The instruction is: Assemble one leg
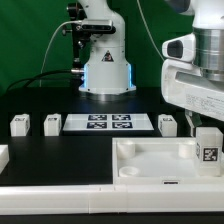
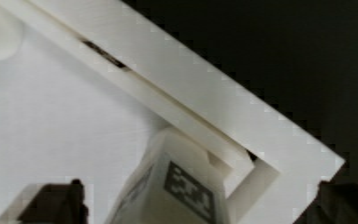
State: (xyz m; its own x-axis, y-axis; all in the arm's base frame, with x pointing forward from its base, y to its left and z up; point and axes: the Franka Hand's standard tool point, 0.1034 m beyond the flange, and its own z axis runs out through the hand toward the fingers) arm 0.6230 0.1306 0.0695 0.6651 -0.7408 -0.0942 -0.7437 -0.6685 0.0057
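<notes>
The leg (image 1: 207, 148), a small white block with a black-and-white tag, stands upright at the right corner of the large white tray-like piece (image 1: 150, 160), directly under my gripper (image 1: 205, 128). In the wrist view the leg (image 2: 185, 185) sits in the tray's corner (image 2: 247, 150) between my two dark fingertips (image 2: 51, 205). A gap shows on each side of the leg, so the gripper (image 2: 197, 208) is open around it and not touching it. Three more legs stand on the table, one at the exterior view's far left (image 1: 19, 124), one beside it (image 1: 51, 123) and one further right (image 1: 167, 124).
The marker board (image 1: 107, 123) lies flat between the loose legs. The robot's base (image 1: 105, 60) stands behind it. Another white part (image 1: 3, 156) shows at the exterior view's left edge. The table top is black.
</notes>
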